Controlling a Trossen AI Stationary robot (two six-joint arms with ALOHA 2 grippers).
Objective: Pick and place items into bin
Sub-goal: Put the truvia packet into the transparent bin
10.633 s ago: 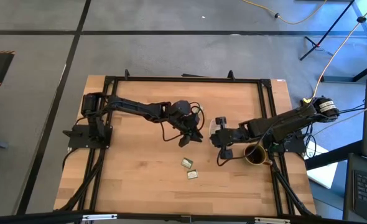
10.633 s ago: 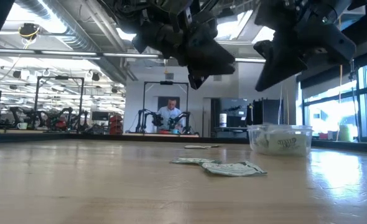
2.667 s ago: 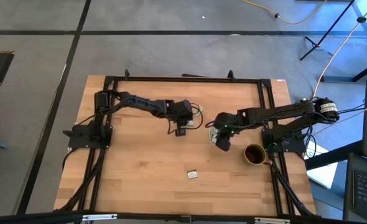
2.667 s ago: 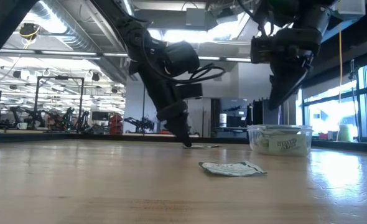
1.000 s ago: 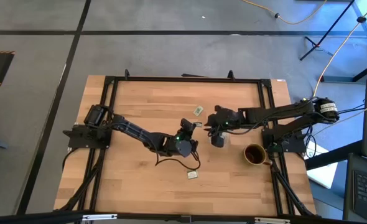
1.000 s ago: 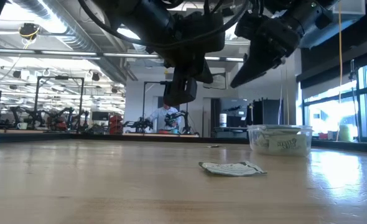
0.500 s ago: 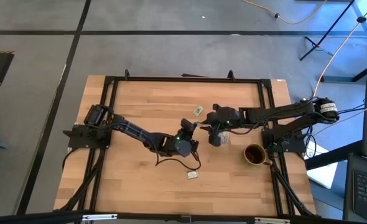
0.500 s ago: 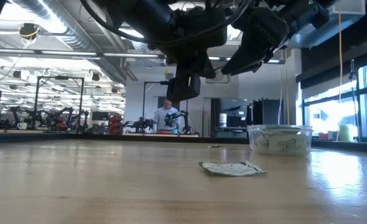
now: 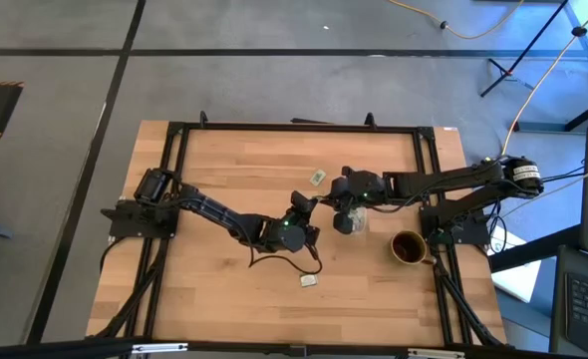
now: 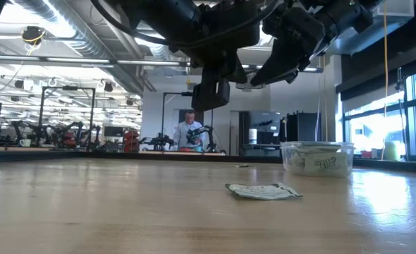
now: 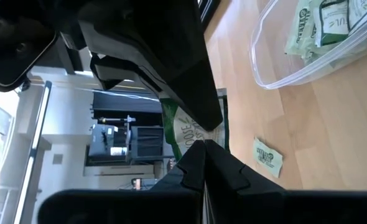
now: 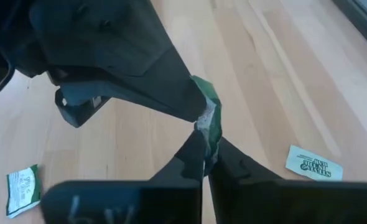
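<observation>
- the right gripper (image 12: 203, 142) has its fingers pinched tight on one green-and-white packet (image 12: 207, 118); the left gripper (image 11: 203, 144) is clamped on the same packet (image 11: 185, 132) from the other side, so both tips meet on it in the air above the table's middle.
- from above, the left gripper (image 9: 304, 207) and right gripper (image 9: 324, 202) touch tip to tip between the arms, the held packet too small to make out there.
- in the low view the two dark grippers, left (image 10: 211, 92) and right (image 10: 264, 74), hang well above the wood.
- the bin (image 9: 352, 221), a clear tub, sits just beside the right gripper, on the side towards the brown mug (image 9: 408, 246); it already holds several packets, seen through its wall (image 10: 317, 161).
- one loose packet (image 9: 317, 178) lies on the table (image 9: 214, 170) just behind the grippers, towards the far edge.
- another loose packet (image 9: 308, 280) lies near the front edge, well apart from the bin; in the low view it lies flat and crumpled (image 10: 262, 190).
- a person (image 10: 191, 130) stands far back in the room beyond the table.
</observation>
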